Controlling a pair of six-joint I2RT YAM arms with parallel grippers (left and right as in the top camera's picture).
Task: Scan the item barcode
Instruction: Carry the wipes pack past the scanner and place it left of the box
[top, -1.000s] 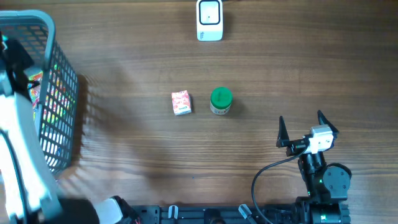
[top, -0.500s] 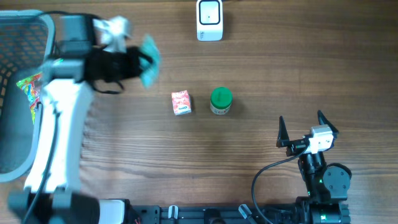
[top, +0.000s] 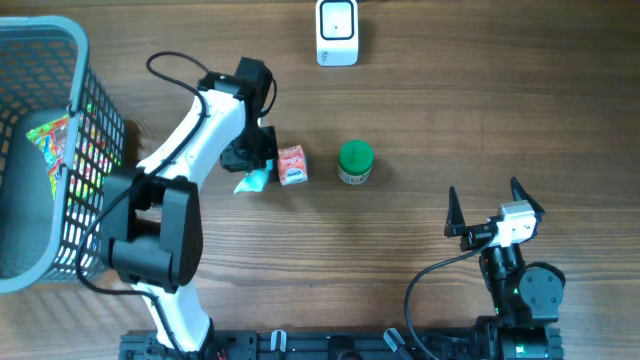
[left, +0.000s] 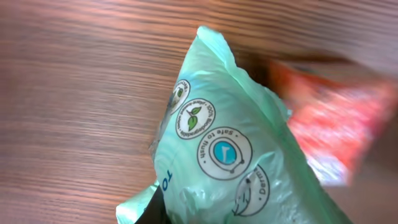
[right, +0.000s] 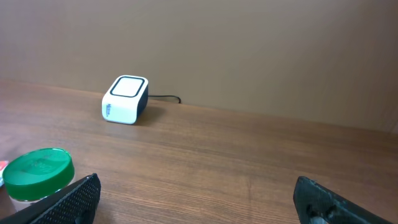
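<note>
My left gripper (top: 256, 165), closed tight on a green packet (left: 230, 149), is mid-carry. The scanner (top: 337, 32) lies ahead-right, but next the packet goes down on the table.

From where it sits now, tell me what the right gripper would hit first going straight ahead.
Nothing, as far as I can see: the right gripper faces bare table. The scanner and green-lidded jar lie left of its line.
</note>
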